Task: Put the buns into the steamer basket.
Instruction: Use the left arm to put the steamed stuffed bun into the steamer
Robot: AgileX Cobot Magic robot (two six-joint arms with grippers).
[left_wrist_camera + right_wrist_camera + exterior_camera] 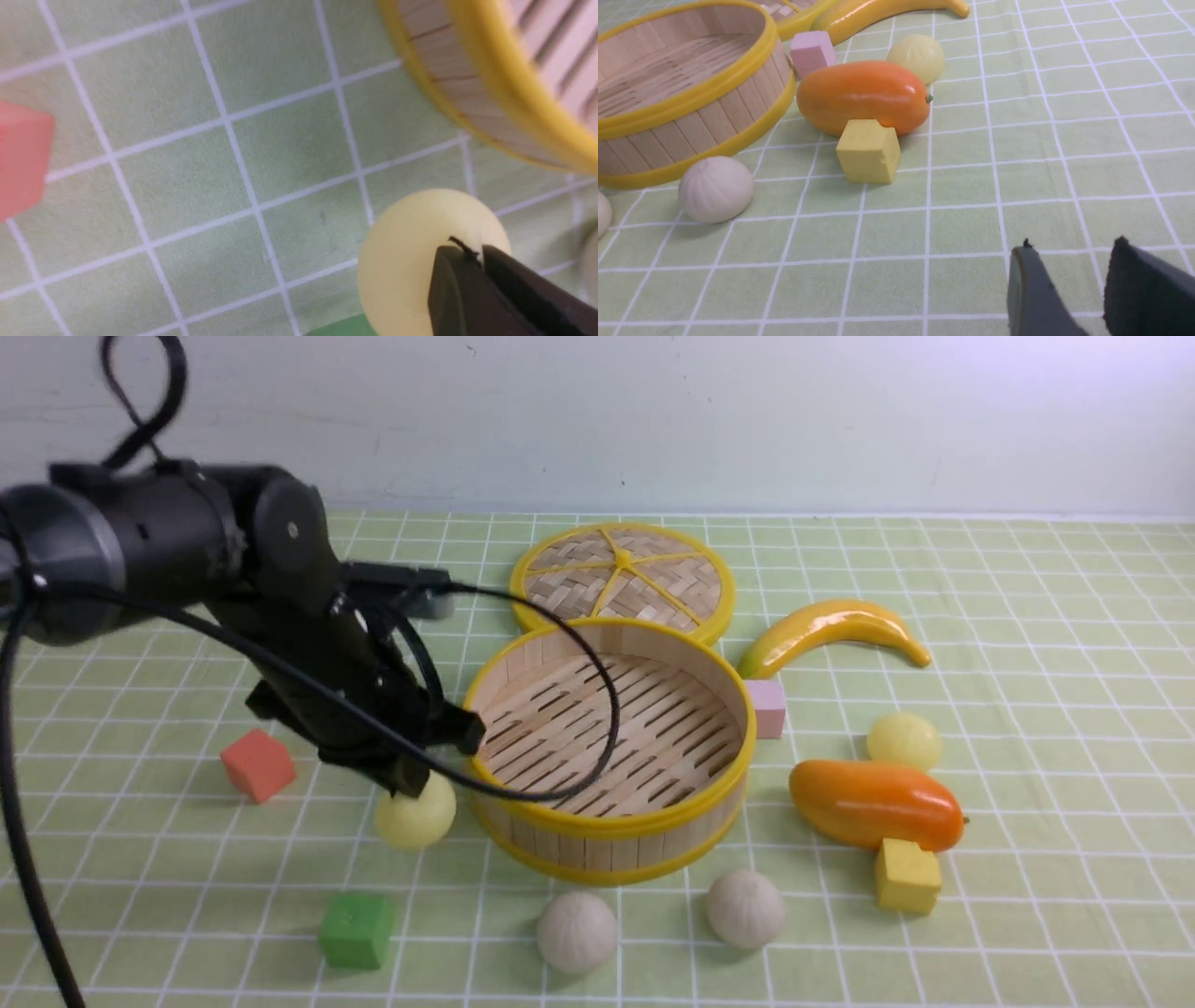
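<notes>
The steamer basket stands mid-table with nothing in it; its rim shows in the left wrist view and the right wrist view. One pale yellow bun is at its left side. My left gripper is shut on this bun, holding it by its top. The other yellow bun lies right of the basket, behind the mango. Two off-white buns lie in front of the basket. My right gripper is open and empty, over bare cloth.
The woven lid lies behind the basket, with a banana to its right. An orange mango, a pink cube and a yellow cube are on the right. A red cube and a green cube are on the left.
</notes>
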